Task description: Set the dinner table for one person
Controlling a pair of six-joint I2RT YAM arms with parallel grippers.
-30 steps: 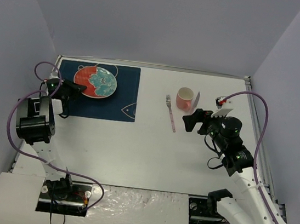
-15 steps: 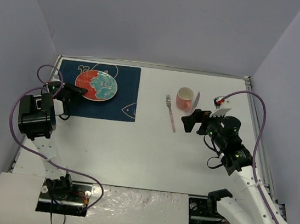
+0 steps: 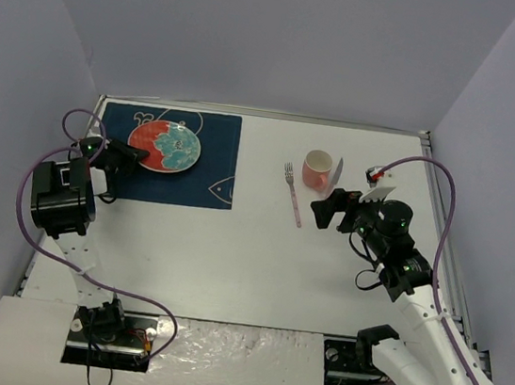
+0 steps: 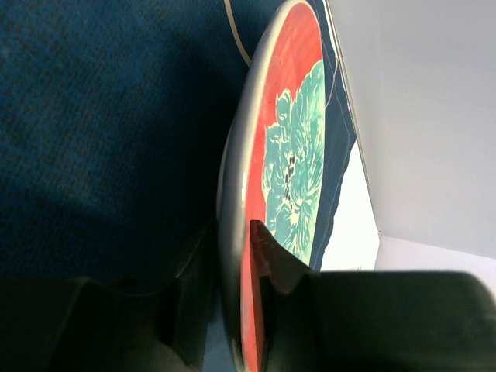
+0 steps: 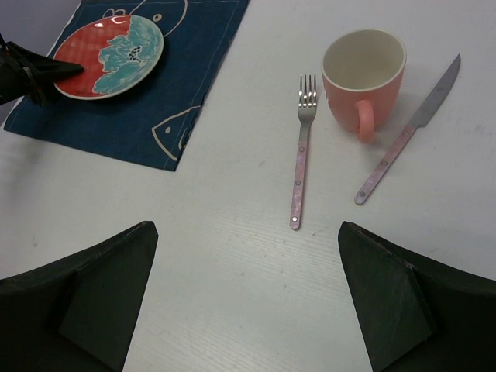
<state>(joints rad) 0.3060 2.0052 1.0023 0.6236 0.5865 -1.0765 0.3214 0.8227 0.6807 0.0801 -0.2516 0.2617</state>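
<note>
- The left tool (image 4: 231, 240) is closed narrowly on the plate (image 4: 294, 155), one finger on each face of its rim. If it pulls back before letting go, it may drag or tip the plate on the placemat (image 3: 208, 148).
- The table (image 3: 230, 255) lies under everything. The fork (image 5: 301, 155), mug (image 5: 363, 74) and knife (image 5: 407, 133) sit well right of the placemat.
- The right tool (image 5: 248, 226) hangs wide open and empty near the fork. A careless reach could knock the mug.

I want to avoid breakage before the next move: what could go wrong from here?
1. The left gripper pinches the rim of the red and teal plate on the placemat; pulling away before it opens fully might drag the plate or wrinkle the placemat.
2. The fork lies close to the pink mug, with the knife beside it; the open right gripper, reaching for one, could knock the mug.
</note>
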